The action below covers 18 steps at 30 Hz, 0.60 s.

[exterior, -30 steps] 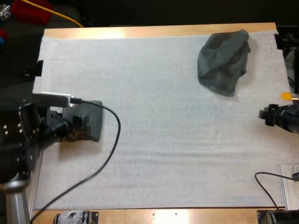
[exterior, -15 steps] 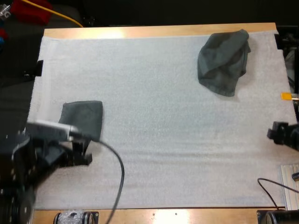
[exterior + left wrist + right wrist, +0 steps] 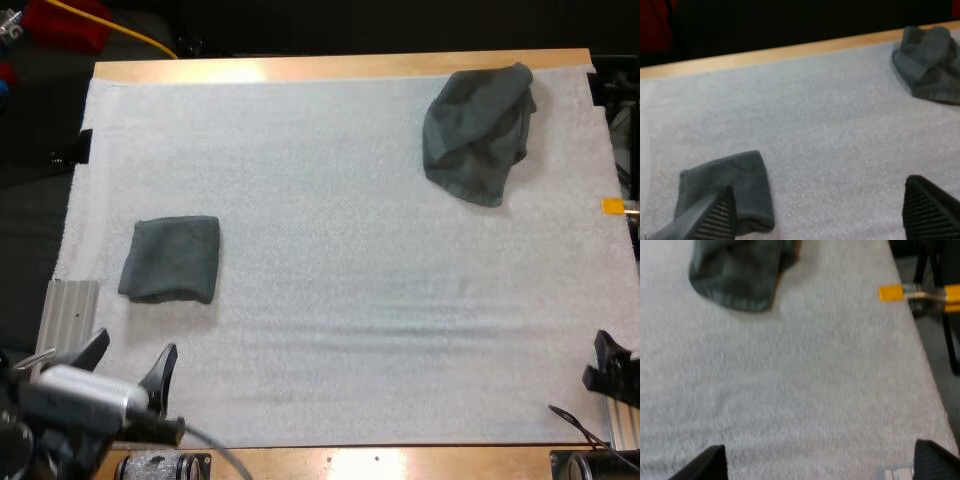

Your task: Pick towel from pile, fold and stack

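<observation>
1. Progress: one folded towel (image 3: pixel 170 259) lies flat on the left part of the white mat (image 3: pixel 330 300). I judge one fold-and-place cycle complete, with this piece as the base of the stack.
2. Remaining: the crumpled towel (image 3: pixel 478 132) sits at the mat's far right, near the far edge of the wooden surface (image 3: pixel 340 67) and well apart from the folded one. It is not yet picked, folded or stacked.
3. Left jaws — released, holding nothing. The ribbed black fingers (image 3: pixel 715 217) stand wide apart at the mat's near edge, just short of the folded towel.
4. Right jaws — likewise released and empty. The fingers (image 3: pixel 705 465) are spread over bare mat at the near right, with the crumpled towel well ahead of them.
5. Materials: both towels are dark grey-green cloth, soft and matte.
   - The folded one is a rounded rectangle with a thick doubled edge toward me.
   - The crumpled one is an irregular heap with deep creases and a loose hemmed border.
   - The mat is pale and finely nubbed, with faint ripples across its middle.
</observation>
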Motion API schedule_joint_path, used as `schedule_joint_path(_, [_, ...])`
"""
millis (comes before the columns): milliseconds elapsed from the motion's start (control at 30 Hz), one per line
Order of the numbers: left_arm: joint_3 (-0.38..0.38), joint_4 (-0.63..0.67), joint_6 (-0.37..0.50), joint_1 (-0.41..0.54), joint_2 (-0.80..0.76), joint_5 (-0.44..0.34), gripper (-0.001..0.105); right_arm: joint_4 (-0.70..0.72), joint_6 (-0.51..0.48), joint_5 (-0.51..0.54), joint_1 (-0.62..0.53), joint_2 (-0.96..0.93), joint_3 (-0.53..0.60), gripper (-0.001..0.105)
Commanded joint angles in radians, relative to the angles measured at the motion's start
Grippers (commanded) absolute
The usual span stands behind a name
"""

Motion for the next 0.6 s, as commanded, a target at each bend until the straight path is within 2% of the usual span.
schedule_joint_path(0, [0.005, 0.014, 0.013, -0.004, -0.025, -0.012, 0.066, 0.006, -0.014, 0.003, -0.002, -0.039, -0.003, 0.071])
schedule_joint_path(100, [0.025, 0.036, 0.044, -0.004, -0.081, -0.012, 0.066, 0.006, -0.014, 0.003, -0.002, -0.101, -0.003, 0.071])
schedule_joint_path(467, [0.143, 0.042, 0.043, -0.004, -0.355, -0.007, 0.066, 0.007, -0.005, 0.003, -0.002, -0.308, -0.003, 0.071])
schedule_joint_path(567, [0.176, 0.08, 0.043, -0.004, -0.429, -0.007, 0.066, 0.03, -0.005, 0.003, -0.002, -0.333, -0.011, 0.071])
